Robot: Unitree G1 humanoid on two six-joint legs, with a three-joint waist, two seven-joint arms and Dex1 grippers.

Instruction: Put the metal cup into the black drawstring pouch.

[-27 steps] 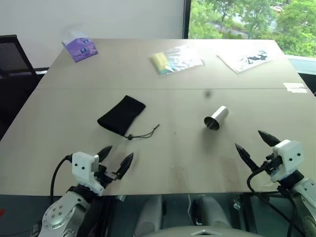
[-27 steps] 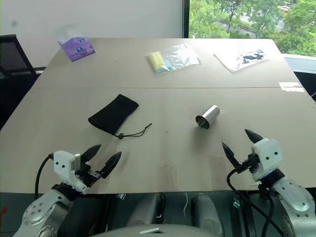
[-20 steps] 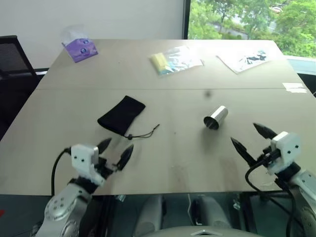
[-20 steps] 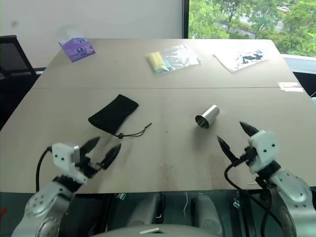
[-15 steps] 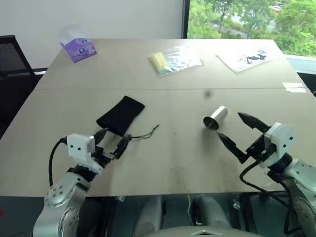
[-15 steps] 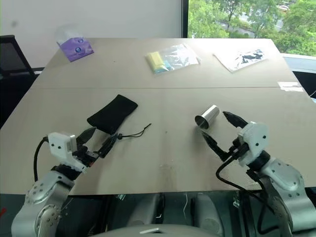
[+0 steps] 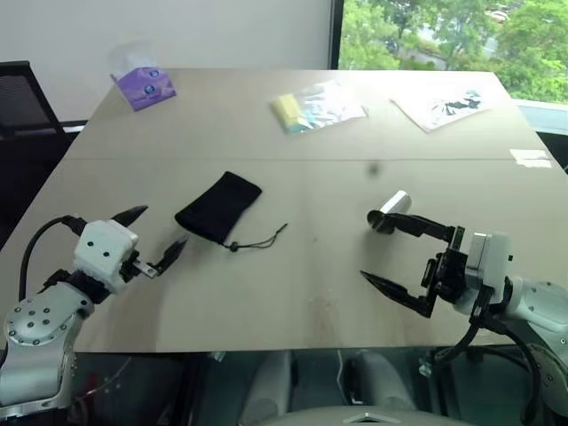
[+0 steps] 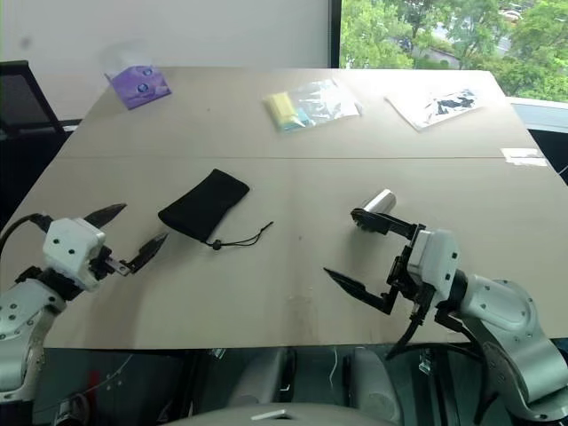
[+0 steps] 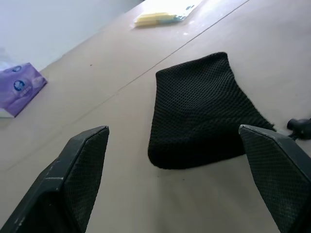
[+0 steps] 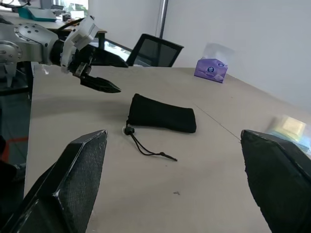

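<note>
One metal cup (image 7: 388, 211) lies on its side right of centre on the desk (image 7: 302, 275), just beyond the upper finger of the right end effector (image 7: 396, 257), whose jaws gape wide and hold nothing. One black drawstring pouch (image 7: 218, 207) lies flat left of centre, cord trailing right, with bare desk all round it. The left end effector (image 7: 151, 238), also spread wide and empty, hovers over the near left edge. Along the far edge sit one purple tissue pack (image 7: 143, 87) and two clear plastic bags (image 7: 318, 106).
</note>
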